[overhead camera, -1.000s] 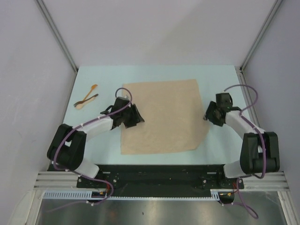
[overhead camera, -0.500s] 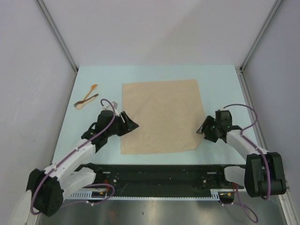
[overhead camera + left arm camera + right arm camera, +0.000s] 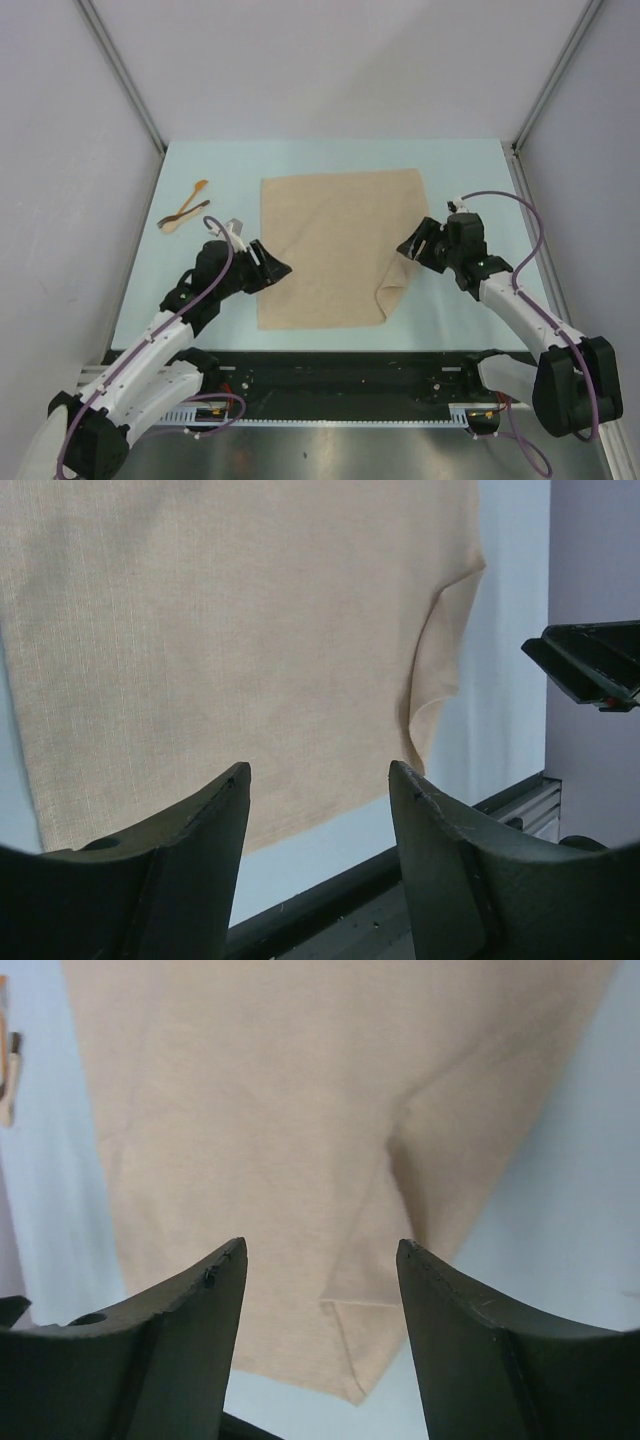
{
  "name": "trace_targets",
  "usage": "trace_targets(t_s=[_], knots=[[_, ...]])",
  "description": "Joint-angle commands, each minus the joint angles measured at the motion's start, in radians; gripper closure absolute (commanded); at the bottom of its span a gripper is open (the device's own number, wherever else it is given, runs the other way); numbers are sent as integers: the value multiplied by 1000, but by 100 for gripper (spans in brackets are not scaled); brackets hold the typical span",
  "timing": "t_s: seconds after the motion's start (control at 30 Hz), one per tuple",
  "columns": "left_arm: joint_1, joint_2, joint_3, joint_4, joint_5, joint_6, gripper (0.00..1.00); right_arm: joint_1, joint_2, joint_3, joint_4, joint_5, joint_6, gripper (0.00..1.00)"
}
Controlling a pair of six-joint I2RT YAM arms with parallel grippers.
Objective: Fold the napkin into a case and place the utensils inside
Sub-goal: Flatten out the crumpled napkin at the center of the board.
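I see the napkin spread on the surface, near-right corner doubled over, utensils off its left, left claw and right claw both part open

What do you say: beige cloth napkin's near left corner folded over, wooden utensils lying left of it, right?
No, the top external view shows the beige cloth napkin folded over at its near right corner; the wooden utensils lie left.
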Motion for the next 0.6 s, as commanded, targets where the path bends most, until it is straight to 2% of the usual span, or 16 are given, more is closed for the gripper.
trace_targets(t_s=[0.0, 0.13, 0.33, 0.47, 0.57], knots=[[-5, 44, 3, 38, 42, -6, 38, -64, -29, -82, -62, 65, -7, 34], [-5, 53, -3, 46, 52, -9, 39, -89, -12, -119, 19, 38, 2, 37], [-5, 34, -19, 28, 49, -18, 39, -55, 149, -107, 95, -10, 8, 42], [-5, 30, -2, -71, -2, -41, 38, 0, 202, -108, 116, 11, 25, 43], [-5, 40, 15, -127, -42, -49, 38, 17, 209, -113, 136, 8, 42, 48]])
